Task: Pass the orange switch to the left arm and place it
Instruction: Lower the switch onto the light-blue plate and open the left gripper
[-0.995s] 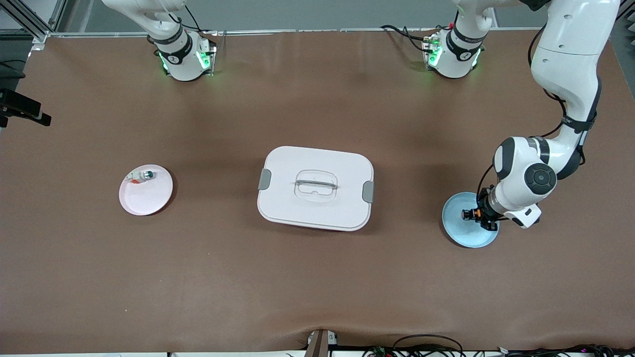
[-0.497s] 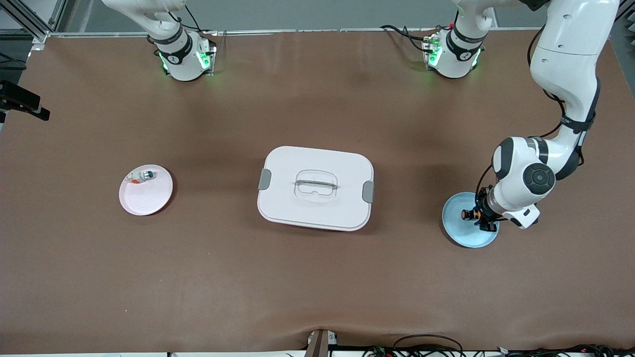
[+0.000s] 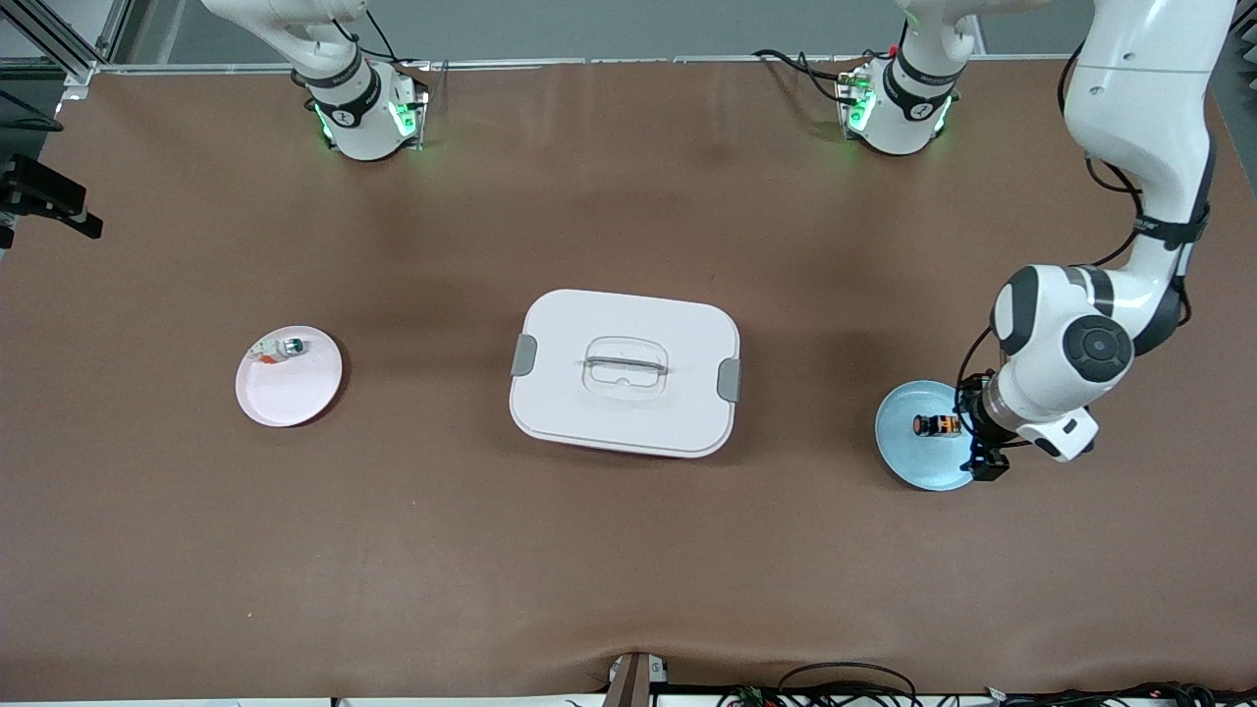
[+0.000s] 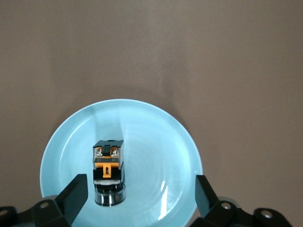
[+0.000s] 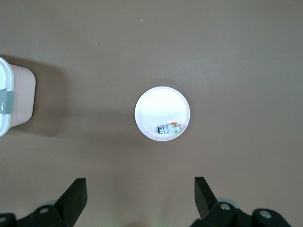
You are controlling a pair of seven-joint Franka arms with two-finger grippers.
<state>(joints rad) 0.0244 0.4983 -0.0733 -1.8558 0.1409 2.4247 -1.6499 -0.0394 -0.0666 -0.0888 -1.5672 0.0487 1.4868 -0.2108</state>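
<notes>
The orange switch [image 3: 935, 425] [image 4: 109, 170], black with an orange clip and a round end, lies on its side on the blue plate [image 3: 908, 457] [image 4: 156, 142]. My left gripper [image 3: 977, 432] [image 4: 140, 194] hangs open just over the plate's rim toward the left arm's end of the table; the switch lies free between its spread fingers, nearer one of them. My right gripper [image 5: 140, 191] is open and empty, high over the table, partly in view at the front view's left edge. The white lidded box [image 3: 625, 371] [image 5: 9, 99] stands mid-table.
A pink-white plate [image 3: 290, 393] [image 5: 158, 111] lies toward the right arm's end of the table, with a small white piece with a green tip [image 3: 285, 347] [image 5: 169, 127] on it. The box stands between the two plates.
My left gripper has opened and let go of the orange switch, which now rests on the blue plate. The left arm has drawn back slightly toward its end of the table.
</notes>
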